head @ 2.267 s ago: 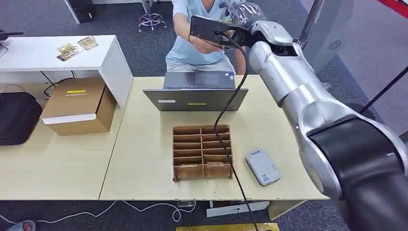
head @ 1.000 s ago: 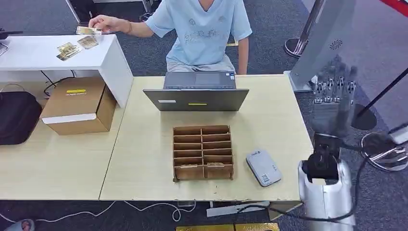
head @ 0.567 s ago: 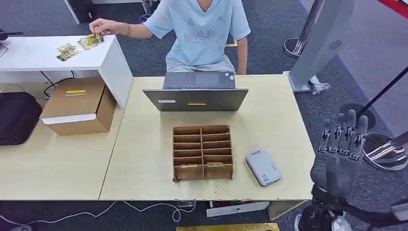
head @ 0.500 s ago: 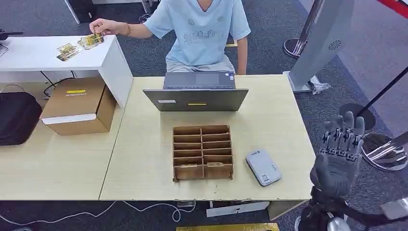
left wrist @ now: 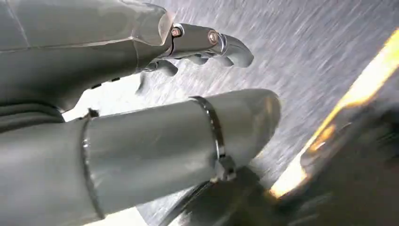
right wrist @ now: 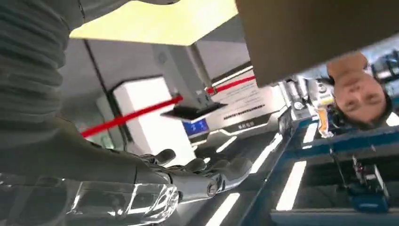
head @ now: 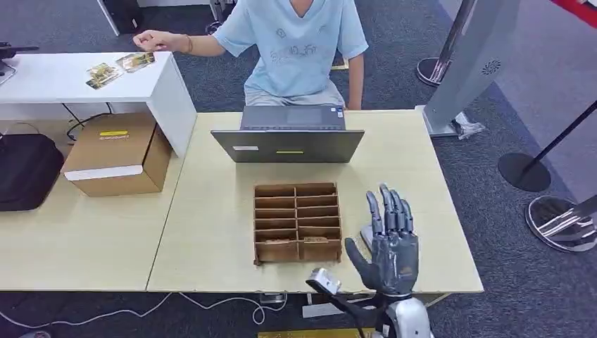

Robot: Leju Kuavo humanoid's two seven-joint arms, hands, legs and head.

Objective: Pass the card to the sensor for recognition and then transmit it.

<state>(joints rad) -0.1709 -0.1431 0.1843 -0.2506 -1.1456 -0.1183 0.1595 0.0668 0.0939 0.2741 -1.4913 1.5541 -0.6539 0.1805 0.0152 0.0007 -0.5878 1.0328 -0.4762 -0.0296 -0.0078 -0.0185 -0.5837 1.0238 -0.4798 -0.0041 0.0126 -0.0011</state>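
Head view: our right hand sits low, right of centre in the frame, over the near right part of the worktop. Fingers are straight, spread and pointing up-frame; nothing in the hand. It hides most of the grey sensor, of which only a sliver shows at the left edge of the palm, just right of the cardboard organiser.

Right wrist view: our right hand again shows extended fingers with no object between them.

Left wrist view: our left hand hangs over blurred grey carpet, thumb thick in the foreground, the darker fingers slightly curled and apart, holding nothing.

Cards:
- Two cards lie in the nearest row of the organiser, centre of the frame.
- More cards lie on the white side table, upper left of the frame.
- A person's hand hovers right by the upper one; we can't tell if it touches.

The person in a light blue shirt sits at top centre behind the open laptop. A cardboard box and a black bag sit at left.
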